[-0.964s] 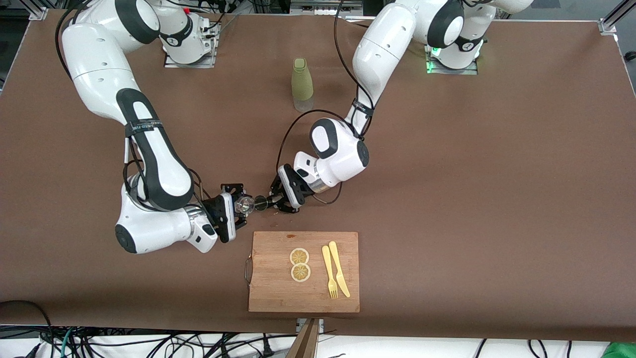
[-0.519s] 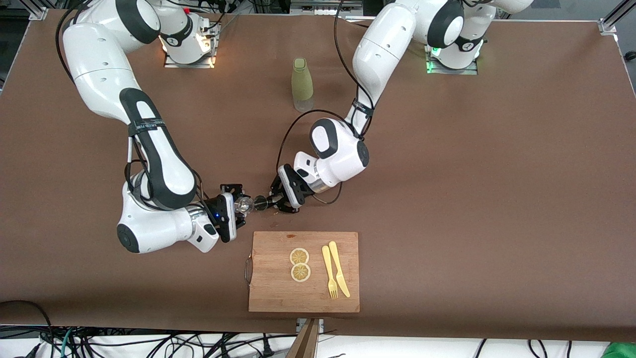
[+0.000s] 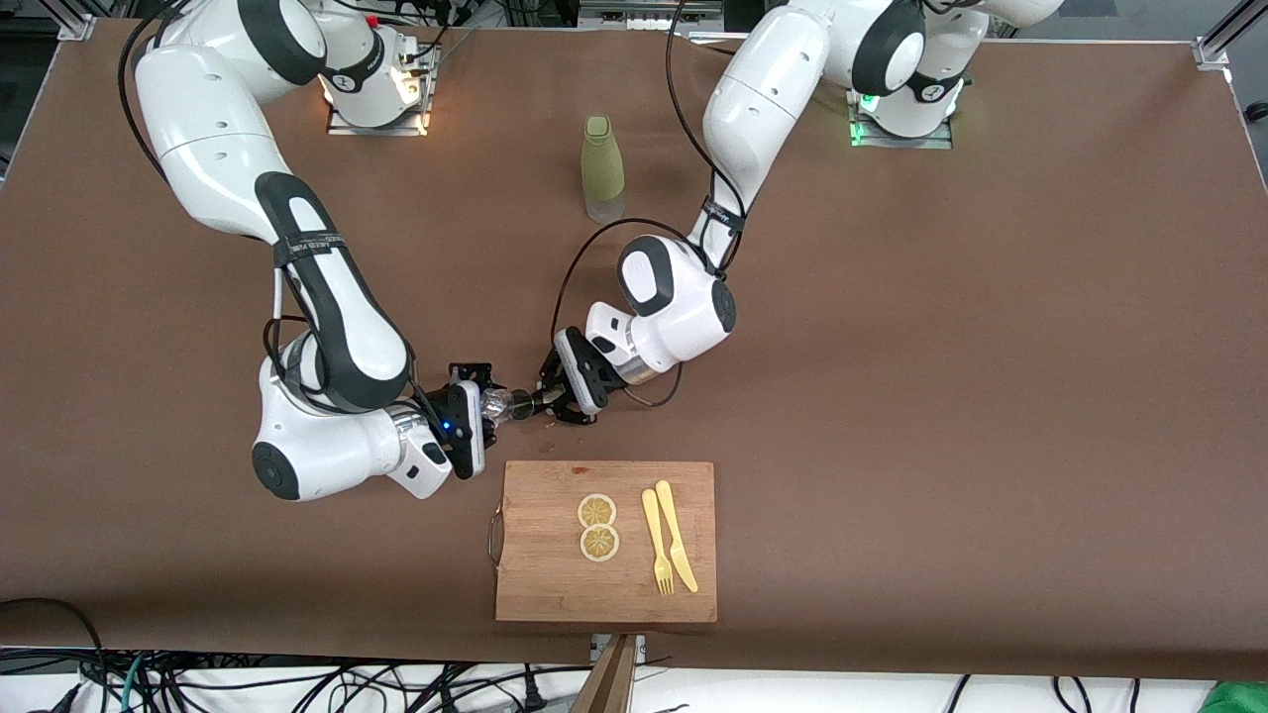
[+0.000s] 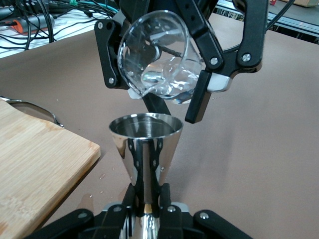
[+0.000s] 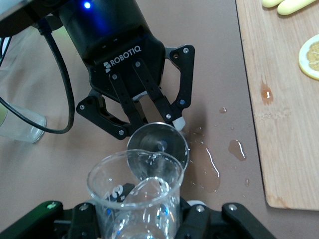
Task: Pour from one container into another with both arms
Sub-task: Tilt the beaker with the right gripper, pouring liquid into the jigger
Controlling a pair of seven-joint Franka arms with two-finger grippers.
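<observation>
Item count: two robot arms, each with one gripper: left gripper (image 3: 540,399), right gripper (image 3: 487,407). One steel jigger (image 4: 145,144). One clear glass (image 4: 159,62). One green bottle (image 3: 601,168). One cutting board (image 3: 540,584). Two lemon slices (image 3: 597,511). One fork (image 3: 655,543). One knife (image 3: 676,536).

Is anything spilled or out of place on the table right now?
Yes. Small puddles and droplets lie on the brown table under the steel jigger, beside the cutting board, and one drop sits on the board itself. That looks like spilled liquid.
</observation>
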